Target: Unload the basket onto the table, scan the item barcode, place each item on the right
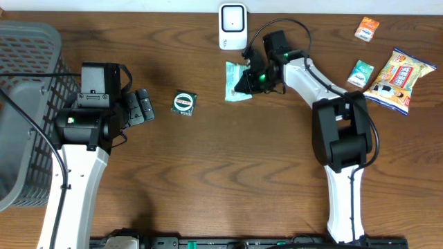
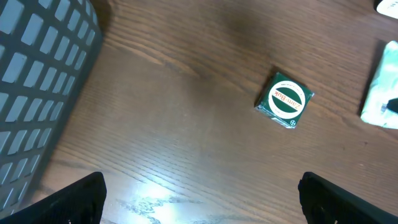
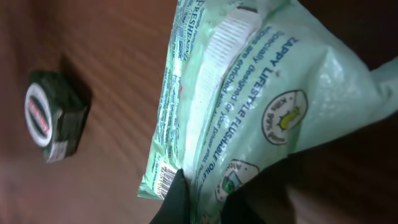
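A grey mesh basket stands at the left edge of the worktop, part of it running out of the overhead view. Just to its right hangs the left gripper, its fingers spread wide apart and holding nothing; the left wrist view shows bare wood between them. Near those fingers, toward the middle of the worktop, a small dark green box with a round white and green label lies flat on the wood, touching nothing.

Right of the box, closer to the far edge, is the pale green wipes pack. The right gripper is clamped together on the pack's right side. In the right wrist view its dark fingers pinch the film, and a barcode shows near the pack's corner beside them. Whether the pack is off the wood I cannot tell. The white scanner stands at the far edge, just beyond the pack.

Toward the far right corner lie a small orange packet, a small green and white packet and, close beside it, a yellow snack bag by the right edge.
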Action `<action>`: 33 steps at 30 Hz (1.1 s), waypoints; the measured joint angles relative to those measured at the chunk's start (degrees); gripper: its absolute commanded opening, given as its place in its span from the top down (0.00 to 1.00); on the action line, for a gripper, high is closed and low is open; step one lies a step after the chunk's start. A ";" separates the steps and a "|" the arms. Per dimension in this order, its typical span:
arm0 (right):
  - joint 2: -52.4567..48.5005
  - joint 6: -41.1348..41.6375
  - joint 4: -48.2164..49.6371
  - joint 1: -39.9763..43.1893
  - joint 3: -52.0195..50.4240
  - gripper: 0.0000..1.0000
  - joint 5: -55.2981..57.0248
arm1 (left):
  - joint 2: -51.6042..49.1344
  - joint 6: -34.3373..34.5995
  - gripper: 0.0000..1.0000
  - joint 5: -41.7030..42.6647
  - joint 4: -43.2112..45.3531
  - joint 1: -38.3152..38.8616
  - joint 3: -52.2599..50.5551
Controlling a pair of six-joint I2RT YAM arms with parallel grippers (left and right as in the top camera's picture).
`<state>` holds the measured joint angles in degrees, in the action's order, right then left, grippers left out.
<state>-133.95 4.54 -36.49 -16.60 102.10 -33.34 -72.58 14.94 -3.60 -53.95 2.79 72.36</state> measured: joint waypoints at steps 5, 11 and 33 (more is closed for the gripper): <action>6.16 0.31 6.45 -0.48 -0.50 0.99 10.25 | 0.00 0.00 0.02 0.00 0.00 0.00 0.00; 12.20 -3.13 18.12 -2.43 -0.33 0.99 24.65 | 0.00 0.00 0.02 0.00 0.00 -0.02 0.00; 3.15 -46.90 64.76 -8.15 -0.07 0.99 63.67 | 0.00 0.00 0.02 -0.02 0.11 -0.02 0.00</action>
<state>-130.80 -42.37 28.27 -24.75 102.04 30.33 -72.58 14.94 -3.62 -53.84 2.76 72.36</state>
